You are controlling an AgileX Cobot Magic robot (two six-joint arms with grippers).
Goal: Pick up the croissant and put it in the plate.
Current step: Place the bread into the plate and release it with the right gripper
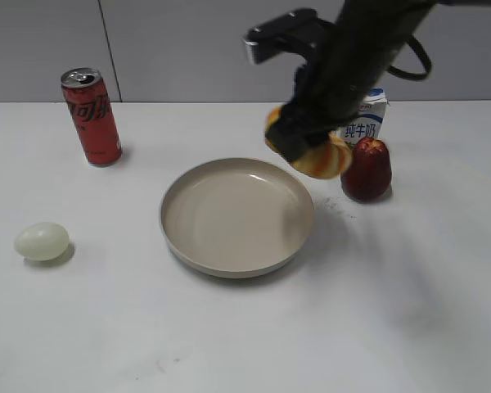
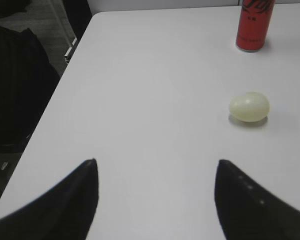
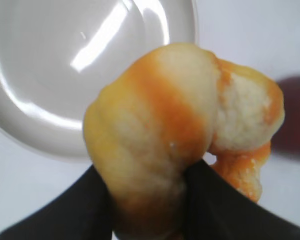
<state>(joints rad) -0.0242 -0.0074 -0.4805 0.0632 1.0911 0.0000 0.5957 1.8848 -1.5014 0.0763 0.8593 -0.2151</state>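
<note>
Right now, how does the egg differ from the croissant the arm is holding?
The egg is plain pale and smooth; the croissant is ridged, striped orange and cream. The egg rests on the table, left of the plate; the croissant hangs pinched in the right gripper. Both are rounded.

Gripper (image 1: 299,139) hides croissant (image 1: 327,160) middle

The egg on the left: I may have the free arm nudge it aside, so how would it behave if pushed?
The egg looks smooth and rounded, lying on its side on the bare table, so it would probably roll or curve off rather than slide straight. Its glossy surface suggests it may slip between the open left gripper fingers.
</note>
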